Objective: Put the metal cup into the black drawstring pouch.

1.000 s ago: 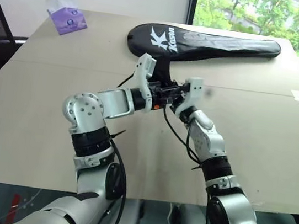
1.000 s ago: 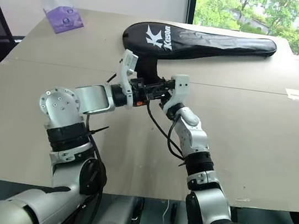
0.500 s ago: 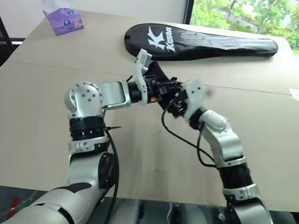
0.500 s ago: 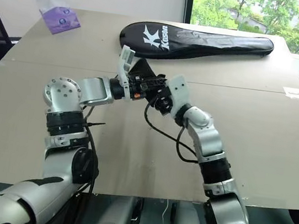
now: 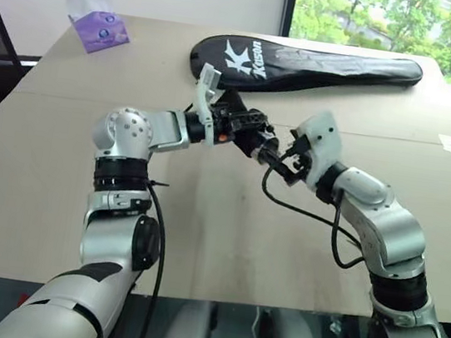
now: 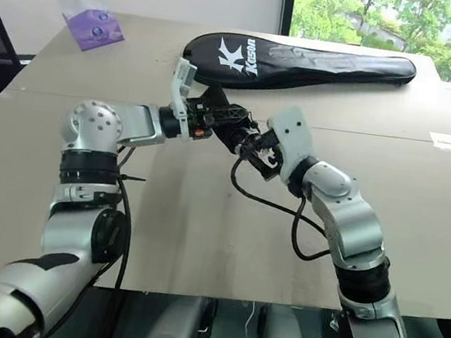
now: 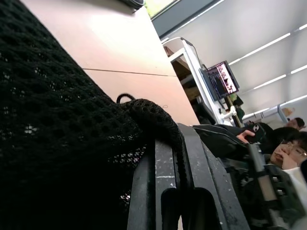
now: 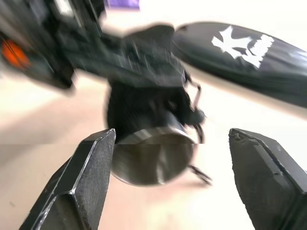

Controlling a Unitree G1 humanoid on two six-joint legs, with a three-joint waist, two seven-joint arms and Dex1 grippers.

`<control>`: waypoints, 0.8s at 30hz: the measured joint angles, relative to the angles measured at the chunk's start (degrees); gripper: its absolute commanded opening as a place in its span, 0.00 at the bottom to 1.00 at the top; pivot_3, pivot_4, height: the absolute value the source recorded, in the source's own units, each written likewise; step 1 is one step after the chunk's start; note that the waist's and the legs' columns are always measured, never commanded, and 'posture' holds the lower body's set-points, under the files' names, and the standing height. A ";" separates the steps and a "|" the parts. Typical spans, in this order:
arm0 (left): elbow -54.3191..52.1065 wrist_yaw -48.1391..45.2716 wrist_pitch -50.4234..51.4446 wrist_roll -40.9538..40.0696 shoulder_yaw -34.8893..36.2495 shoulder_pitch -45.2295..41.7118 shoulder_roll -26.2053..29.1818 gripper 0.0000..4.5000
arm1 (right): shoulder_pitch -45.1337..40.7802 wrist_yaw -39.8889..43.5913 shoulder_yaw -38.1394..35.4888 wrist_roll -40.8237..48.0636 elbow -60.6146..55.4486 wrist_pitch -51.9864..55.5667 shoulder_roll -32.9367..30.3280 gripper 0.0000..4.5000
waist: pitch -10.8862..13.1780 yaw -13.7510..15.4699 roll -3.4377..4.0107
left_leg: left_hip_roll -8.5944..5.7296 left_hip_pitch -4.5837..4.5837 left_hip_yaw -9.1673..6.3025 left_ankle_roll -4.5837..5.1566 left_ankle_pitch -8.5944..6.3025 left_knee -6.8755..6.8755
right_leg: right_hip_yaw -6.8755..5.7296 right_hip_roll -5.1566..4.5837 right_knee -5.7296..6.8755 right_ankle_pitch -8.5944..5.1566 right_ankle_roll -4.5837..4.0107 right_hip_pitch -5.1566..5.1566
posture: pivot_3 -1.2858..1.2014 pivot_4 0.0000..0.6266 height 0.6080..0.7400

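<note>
Metal cup (image 8: 154, 160) sits partly inside the black drawstring pouch (image 8: 144, 110), its round base sticking out of the mesh toward the right gripper; its long axis runs roughly level, along the line between the two grippers, above the middle of the table (image 5: 54, 195).

On the far left of the table lies a purple tissue pack (image 5: 98, 29). The left gripper (image 5: 248, 130) has its fingers (image 7: 158, 191) clamped tight on the pouch's mesh edge, holding it in the air. Next comes the right gripper (image 5: 282, 156), its fingers (image 8: 88, 172) spread wide on either side of the cup's base without touching it.

A second ago the right gripper was pinched shut against the pouch; it has since let go and drawn back toward the right, while the left one has kept its hold.

Behind them a long black racket cover (image 5: 324, 65) carries a white "K" logo with lettering that reads roughly "Kason".
</note>
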 measured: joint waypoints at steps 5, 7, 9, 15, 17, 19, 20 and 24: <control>0.03 -0.82 -0.07 0.03 -1.26 0.00 0.33 0.00 | 1.32 -1.18 0.47 -0.48 2.64 0.16 1.13 0.85 | 0.00 -0.21 0.00 | 0.01 0.00 0.02 0.00 0.00 0.00 | 0.03 0.01 0.02 0.00 0.00 -0.02 | 0.52 0.24 1.00; 0.03 -0.82 -0.07 0.02 -1.31 -0.01 0.51 0.00 | 1.24 -1.32 -0.87 0.42 2.70 0.24 2.67 0.85 | 0.00 -0.21 0.00 | 0.02 0.00 0.02 0.00 0.00 0.00 | 0.03 0.01 0.02 0.00 0.00 -0.02 | 0.52 0.24 1.00; 0.02 -0.82 -0.07 0.02 -1.38 -0.01 0.53 0.00 | 1.06 -1.32 -1.07 0.60 2.72 0.17 2.73 0.85 | 0.00 -0.14 0.00 | 0.01 0.00 0.02 0.00 0.00 0.00 | 0.01 0.01 0.01 0.00 0.00 -0.02 | 0.52 0.24 1.00; -0.25 -0.72 0.01 -0.05 -1.45 0.02 0.94 0.00 | 0.56 -0.99 -0.84 -1.17 7.70 -3.39 1.35 0.67 | 0.00 -0.04 0.00 | -0.01 0.00 0.02 0.01 0.01 0.00 | 0.00 0.04 0.02 0.00 0.00 -0.02 | 0.52 0.24 1.00; -0.71 -0.69 0.15 -0.14 -1.62 0.03 0.92 0.00 | -0.21 -0.92 -0.59 -1.44 10.05 -4.62 1.67 0.47 | 0.01 -0.19 0.00 | 0.00 0.00 0.03 0.01 0.01 -0.01 | 0.02 0.04 0.02 0.00 0.00 -0.02 | 0.52 0.24 1.00; -0.94 -0.68 0.27 -0.47 -1.72 0.03 0.93 0.00 | -1.15 -0.79 -0.48 -1.89 12.01 -6.11 2.02 0.22 | 0.01 -0.26 0.00 | 0.00 0.00 0.02 0.01 0.01 -0.01 | 0.02 0.04 0.03 0.00 0.00 -0.03 | 0.52 0.24 1.00; -0.95 -0.68 0.39 -0.63 -1.72 0.03 0.93 0.00 | -1.52 -0.76 -0.48 -2.00 12.73 -6.81 2.31 0.17 | 0.01 -0.25 0.00 | 0.00 0.00 0.02 0.01 0.01 -0.01 | 0.01 0.04 0.03 0.00 0.00 -0.03 | 0.52 0.24 1.00; -0.97 -0.72 0.69 -0.78 -1.75 0.08 1.29 0.00 | -2.42 0.04 -0.12 -2.06 14.77 -8.85 3.03 0.01 | 0.00 -0.22 0.00 | 0.00 0.00 0.03 0.01 0.01 -0.01 | 0.01 0.04 0.02 0.00 0.00 -0.02 | 0.52 0.24 1.00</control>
